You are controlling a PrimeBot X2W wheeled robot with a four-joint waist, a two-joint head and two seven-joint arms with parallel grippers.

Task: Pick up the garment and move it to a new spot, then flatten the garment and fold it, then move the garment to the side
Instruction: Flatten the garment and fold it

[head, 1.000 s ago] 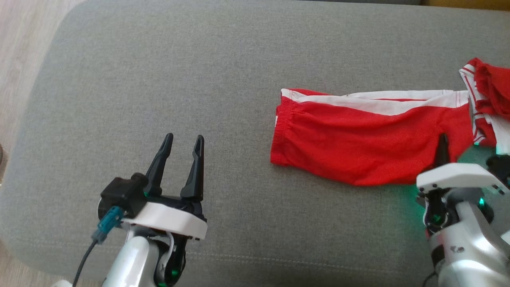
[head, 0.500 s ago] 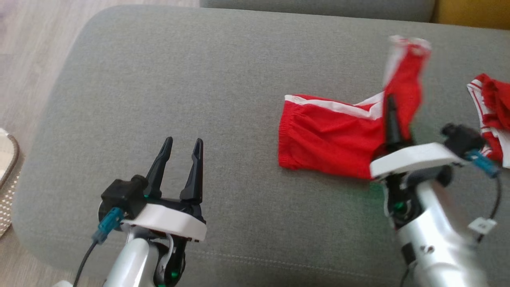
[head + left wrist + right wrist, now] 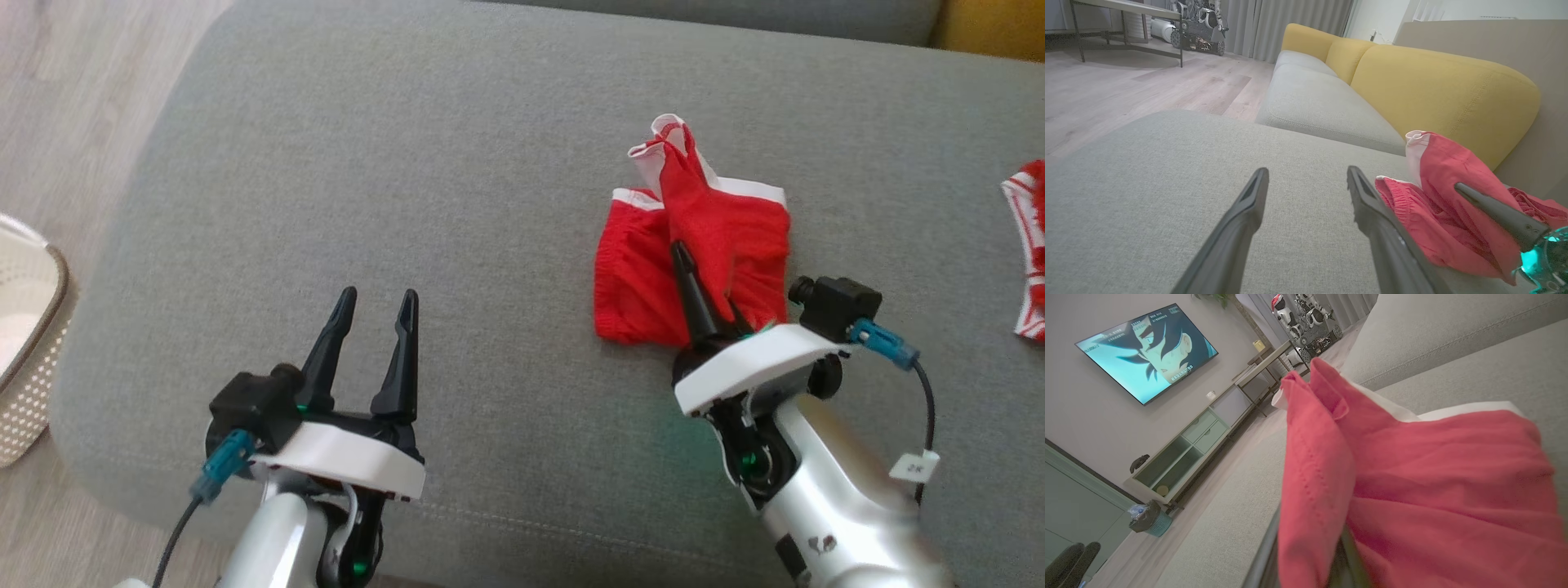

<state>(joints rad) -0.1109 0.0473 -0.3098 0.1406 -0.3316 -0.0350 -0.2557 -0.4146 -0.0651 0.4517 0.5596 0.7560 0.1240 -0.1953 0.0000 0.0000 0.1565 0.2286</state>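
Note:
The garment [image 3: 718, 237] is a pair of red shorts with white side stripes, lying on the grey cushion [image 3: 408, 163] right of centre. Its right half is lifted and doubled over the left half, with one end standing up in a peak. My right gripper [image 3: 687, 257] is shut on that raised fold; one dark finger shows against the cloth, the other is hidden under it. The right wrist view has the red garment [image 3: 1412, 477] draped across my right gripper [image 3: 1310, 559]. My left gripper [image 3: 380, 292] hovers open and holding nothing at the lower left, well apart from the garment [image 3: 1437, 204].
A second red and white piece of clothing [image 3: 1030, 245] lies at the cushion's right edge. A white perforated basket [image 3: 24, 351] stands on the wooden floor at the left. A yellow sofa backrest [image 3: 1412, 81] rises behind the grey seat.
My right gripper has lifted the garment's right end and carried it left over the rest, so the flat shorts are now doubled. The head camera shifted. The left arm stayed put.

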